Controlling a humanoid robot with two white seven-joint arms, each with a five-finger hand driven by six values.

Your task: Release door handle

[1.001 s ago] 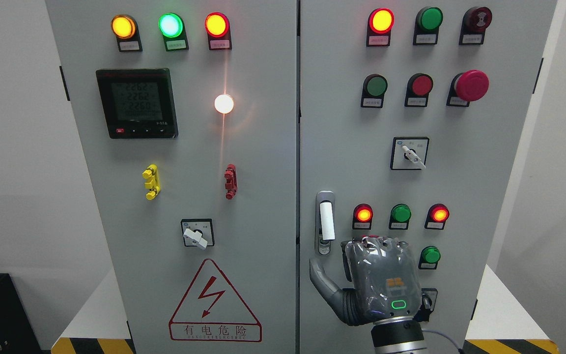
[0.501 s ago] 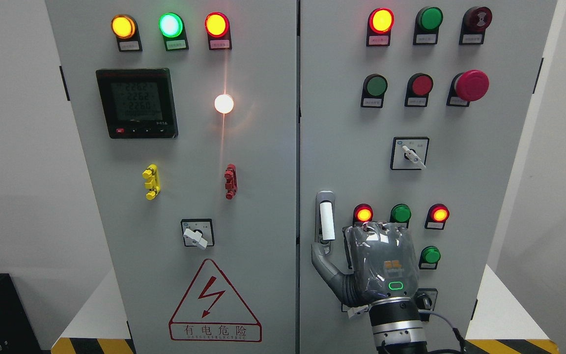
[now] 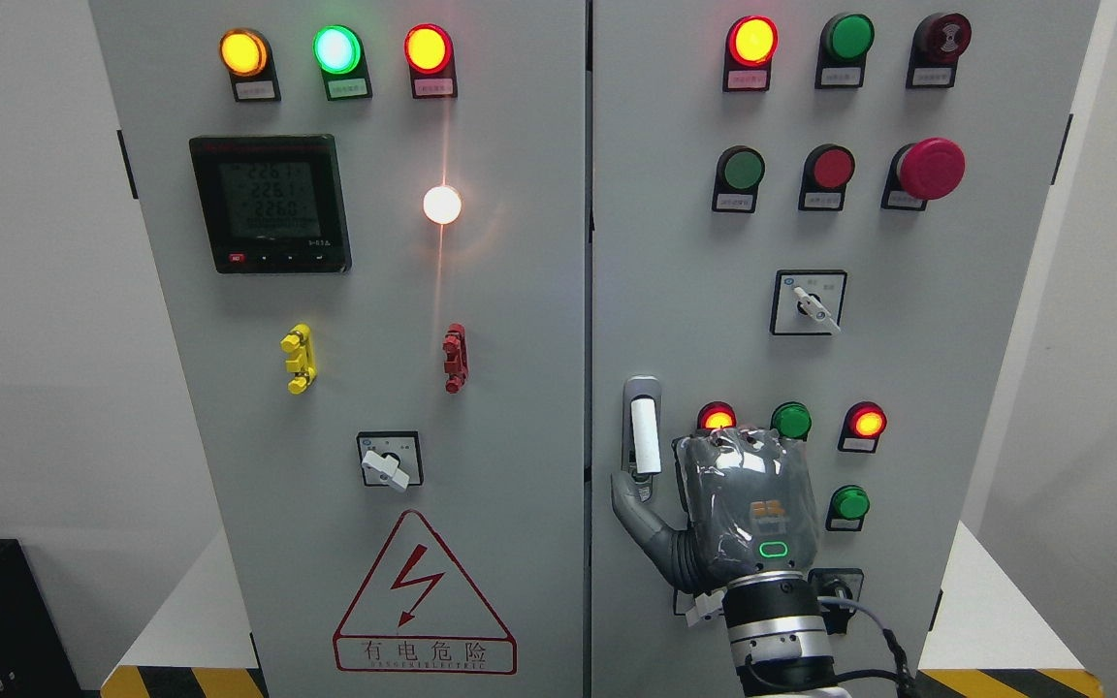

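My right hand (image 3: 728, 509) is closed, gripping nothing, just right of and below the upright door handle (image 3: 645, 436), thumb nearest it.

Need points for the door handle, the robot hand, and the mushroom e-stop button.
door handle (image 3: 645, 436): head view, on the white grip's middle.
right hand (image 3: 748, 509): head view, on the back of the hand, just right of the handle.
red mushroom button (image 3: 932, 168): head view, on the cap's face, right door.
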